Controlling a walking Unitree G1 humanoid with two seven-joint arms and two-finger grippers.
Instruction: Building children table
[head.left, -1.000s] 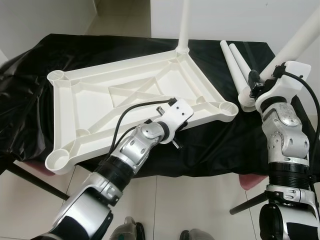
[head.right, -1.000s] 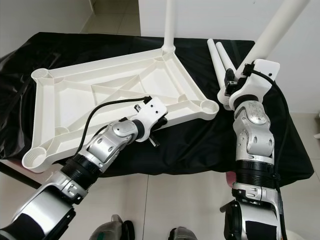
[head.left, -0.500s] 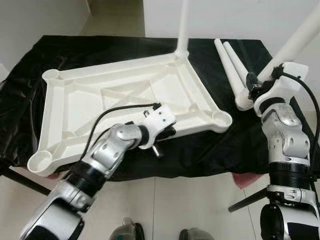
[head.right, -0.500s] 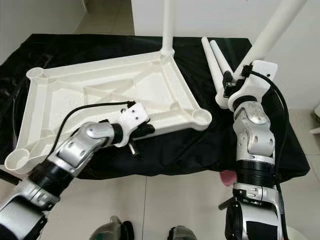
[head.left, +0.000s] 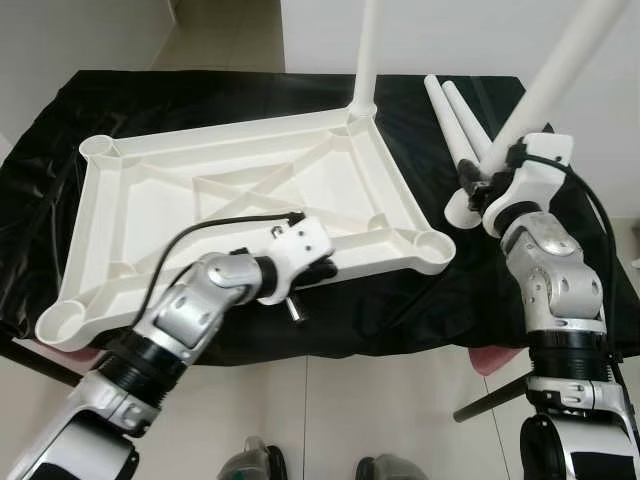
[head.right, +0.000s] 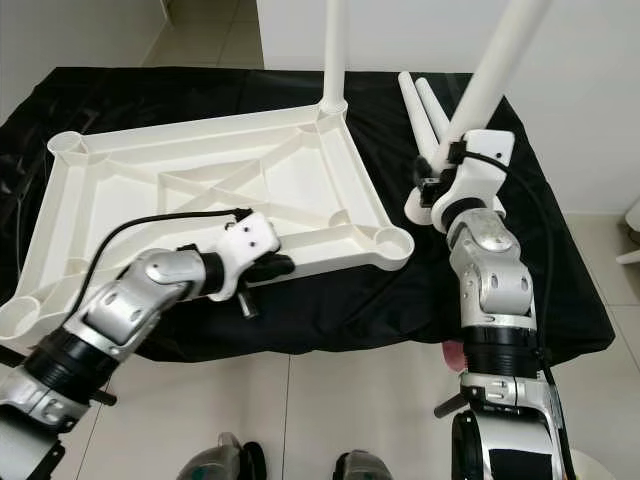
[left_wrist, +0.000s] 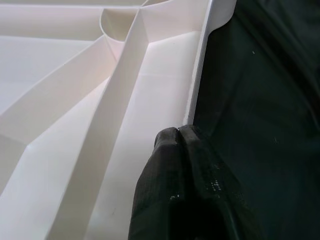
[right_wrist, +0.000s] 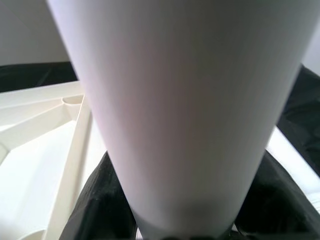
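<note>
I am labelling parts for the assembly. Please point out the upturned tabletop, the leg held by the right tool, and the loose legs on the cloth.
upturned tabletop (head.left: 110, 215): left eye view, left rim.
held leg (head.left: 560, 60): left eye view, mid-shaft.
loose legs (head.left: 452, 118): left eye view, upper shafts.

I look down at a work table w/ a black cloth (head.left: 200, 100) over it. The cloth is shiny & has folds, esp. at my left side. It hangs over the near edge. Under it is a floor of big pale tiles (head.left: 400, 420) w/ thin lines btw them. A white wall (head.left: 460, 35) stands behind. A dark table leg (head.left: 495, 398) sticks out at my right.
</note>
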